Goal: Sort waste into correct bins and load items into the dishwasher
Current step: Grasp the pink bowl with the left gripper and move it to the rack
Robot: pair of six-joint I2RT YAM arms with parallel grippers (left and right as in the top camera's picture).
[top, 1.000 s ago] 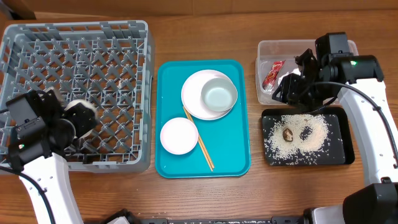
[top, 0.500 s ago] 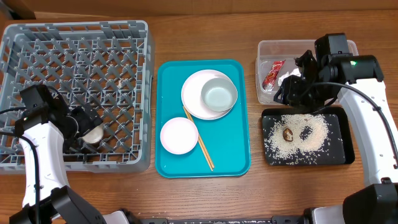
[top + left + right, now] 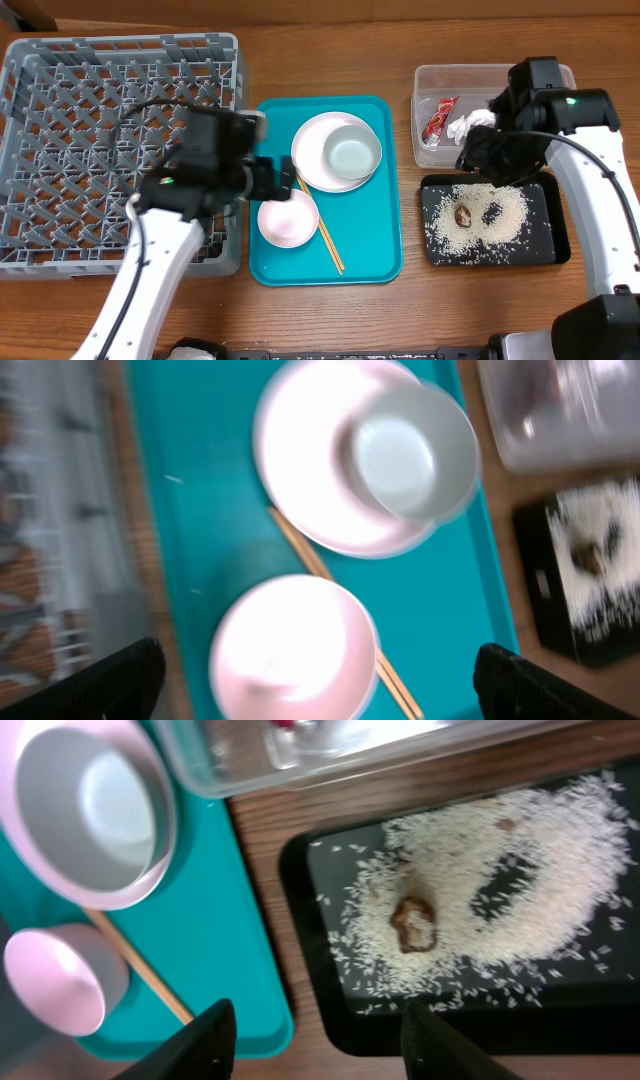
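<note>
Overhead view of a wooden table (image 3: 400, 320).

At far left, a large grey dish rack (image 3: 60, 60) with an open lattice floor and low walls.

In the middle, a teal tray (image 3: 375, 250) holding:
- a round white plate (image 3: 312, 150), with a pale grey-white bowl (image 3: 352, 153) sitting on its right side
- a pink bowl (image 3: 288, 220) nearer the front edge
- a pair of thin wooden chopsticks (image 3: 326, 232), lying slantwise from the plate's rim past the right edge of the pink bowl

At right, a clear tub (image 3: 440, 72) containing a red snack wrapper (image 3: 438, 118) and a crumpled white tissue (image 3: 468, 126). Just in front of it, a flat black tray (image 3: 556, 245) spread with white rice (image 3: 505, 222). In the middle of the grains, a brown bit (image 3: 463, 215) and a bare patch of tray.

Left gripper (image 3: 268, 185) stretched over the rack's right wall to the teal tray, hovering by the pink bowl's rear edge. Through its wrist camera, fingers spread wide at the bottom corners, nothing between them, pink bowl directly beneath.

Right gripper (image 3: 488, 152) poised above the line where tub meets black tray, close beside the tissue. Through its wrist camera, fingers well apart and empty, rice and brown bit below.
</note>
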